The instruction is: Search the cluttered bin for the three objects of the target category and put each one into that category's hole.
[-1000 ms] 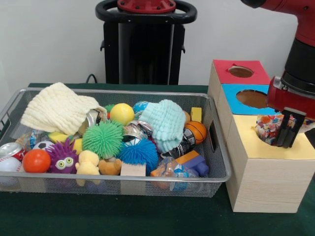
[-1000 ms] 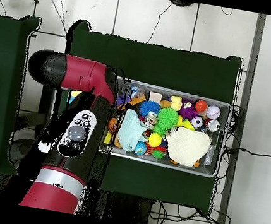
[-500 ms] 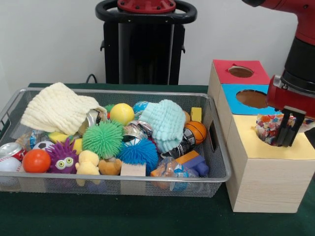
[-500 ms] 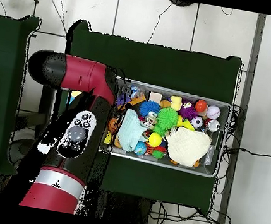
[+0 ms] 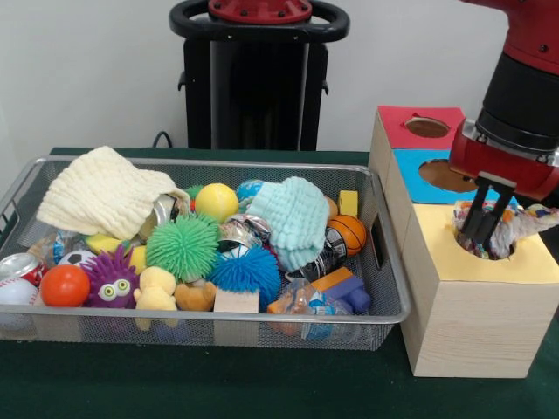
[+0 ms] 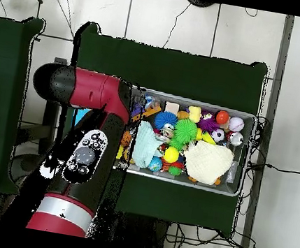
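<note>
The arm (image 6: 80, 153) takes up the left-centre part of the overhead view, red and black, covering the boxes there. In the front view it comes down at the right over the yellow-topped box (image 5: 476, 301).

The bin (image 5: 384, 262) sits left of the boxes, packed: a cream cloth (image 5: 105, 192) at the far left corner, a pale blue cloth (image 5: 295, 218) near the middle, a green spiky ball (image 5: 182, 247), a blue spiky ball (image 5: 246, 272), a purple one with eyes (image 5: 110, 279), an orange ball (image 5: 65, 285).

Behind the yellow box are a blue box (image 5: 437, 175) and a red box (image 5: 426, 127), each with a hole on top.

The gripper (image 5: 483, 229) points down into the yellow box's hole, fingers close together and pinching a wrapper (image 5: 517, 229), which bunches up out of the hole on the right side.

Another wrapper (image 5: 307, 301) lies in the bin near the front wall.
</note>
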